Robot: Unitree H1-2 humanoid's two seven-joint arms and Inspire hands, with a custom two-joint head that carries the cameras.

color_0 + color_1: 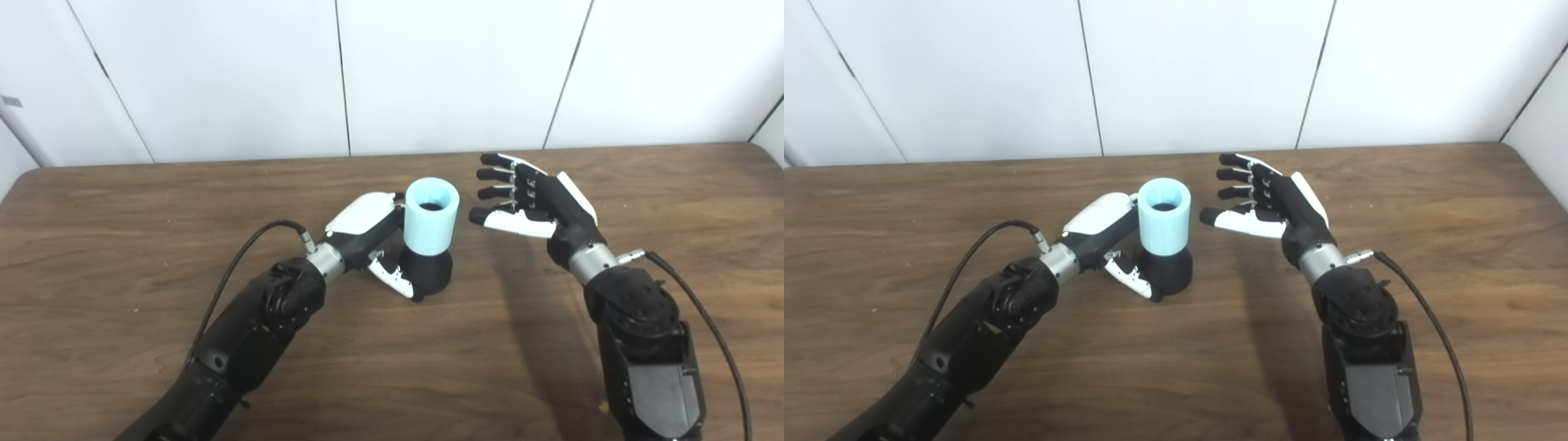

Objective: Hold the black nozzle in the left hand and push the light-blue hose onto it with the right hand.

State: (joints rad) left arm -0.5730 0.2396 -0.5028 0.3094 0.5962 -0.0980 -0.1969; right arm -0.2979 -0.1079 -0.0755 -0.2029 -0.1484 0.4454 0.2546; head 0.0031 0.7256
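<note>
Left hand (373, 236) grips nozzle (429, 271) on tabletop (122, 245); hose (431, 215) seated on top. Right hand (536, 199) wide, just right of hose.

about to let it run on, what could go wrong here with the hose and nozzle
The right hand is open beside the hose, not touching; moving back in, its fingertips could knock it over. The left hand grips low around the nozzle, so releasing might drag the stack along the table. How deep the hose sits cannot be seen; it may be loose.
</note>
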